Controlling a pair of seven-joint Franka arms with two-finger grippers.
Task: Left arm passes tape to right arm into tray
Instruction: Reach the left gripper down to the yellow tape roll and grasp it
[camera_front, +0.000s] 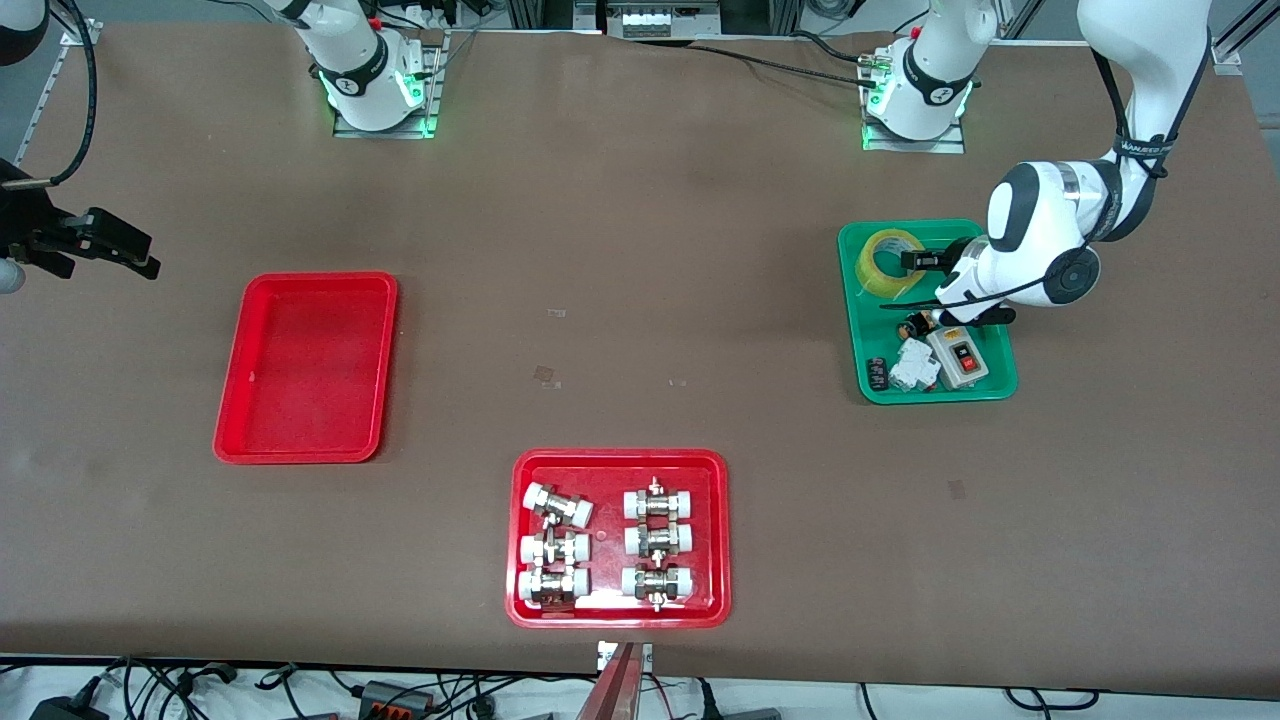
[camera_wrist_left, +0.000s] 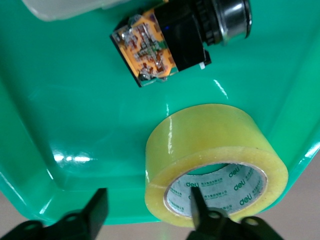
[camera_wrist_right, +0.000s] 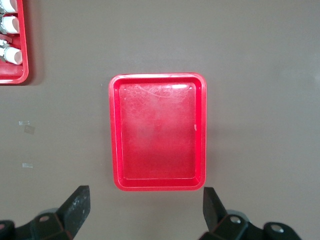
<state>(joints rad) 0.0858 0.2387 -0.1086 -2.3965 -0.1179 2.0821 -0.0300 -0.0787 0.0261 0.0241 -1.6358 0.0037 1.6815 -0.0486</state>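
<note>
The tape (camera_front: 893, 262) is a translucent yellow roll with a white core, lying in the green tray (camera_front: 852, 330) at the left arm's end of the table. In the left wrist view the tape (camera_wrist_left: 215, 155) lies close under my left gripper (camera_wrist_left: 147, 207). That gripper is open, with one finger (camera_wrist_left: 196, 200) inside the core and the other outside the roll, apart from it. In the front view the left gripper (camera_front: 918, 260) sits low over the tape. The plain red tray (camera_front: 305, 370) is empty, and it also shows in the right wrist view (camera_wrist_right: 157, 132). My right gripper (camera_front: 145, 255) (camera_wrist_right: 145, 205) waits open and empty, above the table beside that tray.
The green tray also holds a grey push-button box (camera_front: 960, 357), a black and orange switch part (camera_wrist_left: 160, 50) and small white pieces. A red tray (camera_front: 520, 600) with several white-capped metal fittings lies nearest the front camera, mid-table. Its corner shows in the right wrist view (camera_wrist_right: 15, 77).
</note>
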